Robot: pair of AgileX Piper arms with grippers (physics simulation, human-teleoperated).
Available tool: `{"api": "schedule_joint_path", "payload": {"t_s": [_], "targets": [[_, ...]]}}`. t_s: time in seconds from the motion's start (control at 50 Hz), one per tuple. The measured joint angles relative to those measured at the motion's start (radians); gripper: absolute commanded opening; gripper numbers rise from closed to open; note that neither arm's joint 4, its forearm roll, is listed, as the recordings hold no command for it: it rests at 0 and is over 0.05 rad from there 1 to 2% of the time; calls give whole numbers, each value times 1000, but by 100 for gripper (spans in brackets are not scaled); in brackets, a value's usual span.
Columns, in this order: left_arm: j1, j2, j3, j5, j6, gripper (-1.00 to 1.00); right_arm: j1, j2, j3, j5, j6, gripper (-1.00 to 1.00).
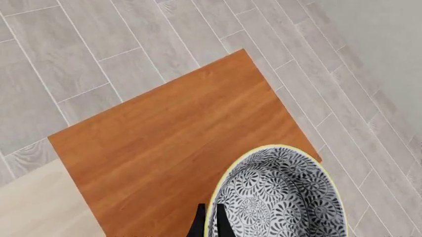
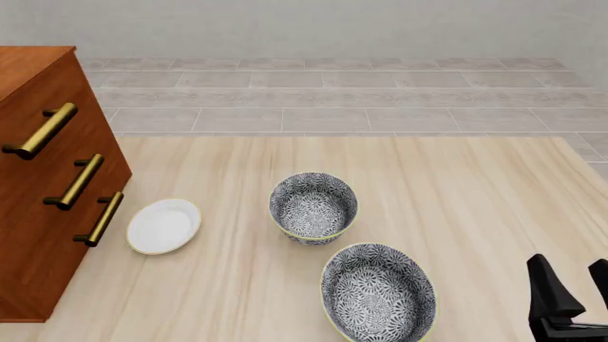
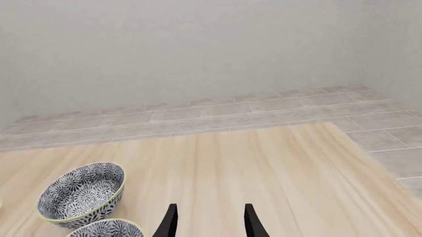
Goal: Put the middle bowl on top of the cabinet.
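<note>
Cabinet of reddish-brown wood (image 2: 43, 178), tall with three brass bar handles (image 2: 76, 182), is standing at the table's left. The left gripper (image 1: 209, 222) is clenching the pale-yellow rim of the middle bowl (image 1: 280, 195), a deep round one patterned in dark grey and white, and holding it over the cabinet's far edge. A small white plate (image 2: 164, 225) is lying beside the cabinet. Two matching bowls (image 2: 314, 206) (image 2: 378, 293) are sitting right of it on the pale wooden table (image 2: 475, 199). The right gripper (image 3: 208, 221) is waiting near right, fingers parted around nothing.
</note>
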Motion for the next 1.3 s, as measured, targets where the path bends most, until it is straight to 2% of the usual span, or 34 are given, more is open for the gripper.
{"api": "schedule_joint_path", "payload": {"t_s": [0.88,1.3], "targets": [[2,11,31,0,-40,-100,5,29,-1,-22,-13,100],[13,13,41,0,-36,-100,2,28,-1,-22,-11,100]]}}
